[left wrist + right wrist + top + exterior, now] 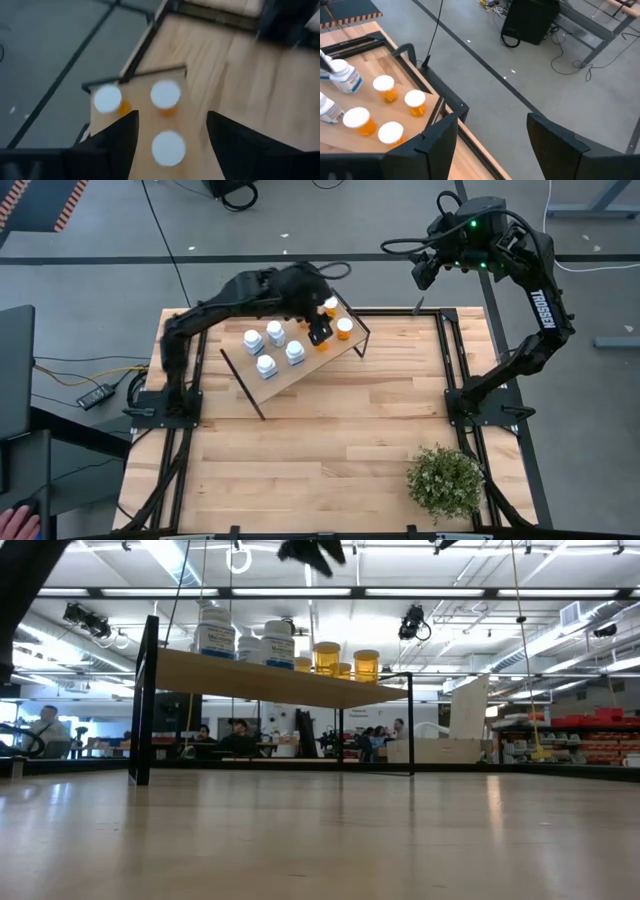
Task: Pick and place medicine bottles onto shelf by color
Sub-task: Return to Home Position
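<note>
Plant [445, 480] on the table's [330, 440] near right corner. Farther back, shelf [285, 383] carries four white bottles [265, 366] left, four orange bottles [344, 329] right. Left gripper [319, 332] hovers above the orange ones, fingers spread, empty. Right gripper [490, 117] beyond the far right edge, fingers apart, empty.

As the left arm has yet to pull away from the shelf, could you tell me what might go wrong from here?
1. The left gripper hovers open just above the orange bottles; withdrawing low could clip a cap and topple one.
2. The shelf is slanted and the bottles stand close together, so one tipped bottle might knock others or roll off.
The right gripper waits open beyond the table's far edge.
</note>
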